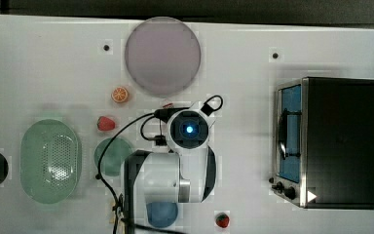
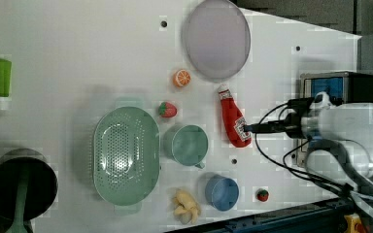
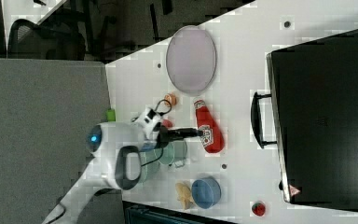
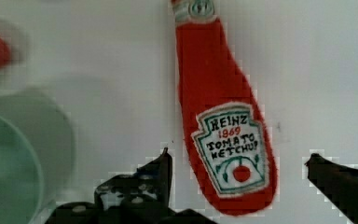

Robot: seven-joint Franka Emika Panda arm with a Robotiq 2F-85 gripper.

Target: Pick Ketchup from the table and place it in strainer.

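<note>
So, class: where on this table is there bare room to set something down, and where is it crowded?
Bare: the table stretch between the green tube and the plate. Crowded: around the strainer, green cup, blue cup and ketchup.

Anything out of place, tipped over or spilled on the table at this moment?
Nothing spilled or damaged. The ketchup lies flat on its side on the table, where a bottle would normally stand; the open hand sits over its label end. The strainer is empty.

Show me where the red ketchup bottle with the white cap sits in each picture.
Top view: hidden beneath the arm, just its cap end peeking out.
Left view: red ketchup bottle lying below the grey-lilac round plate.
Right view: bottle below the same plate.
Wrist view: bottle lying flat on the table.
</note>
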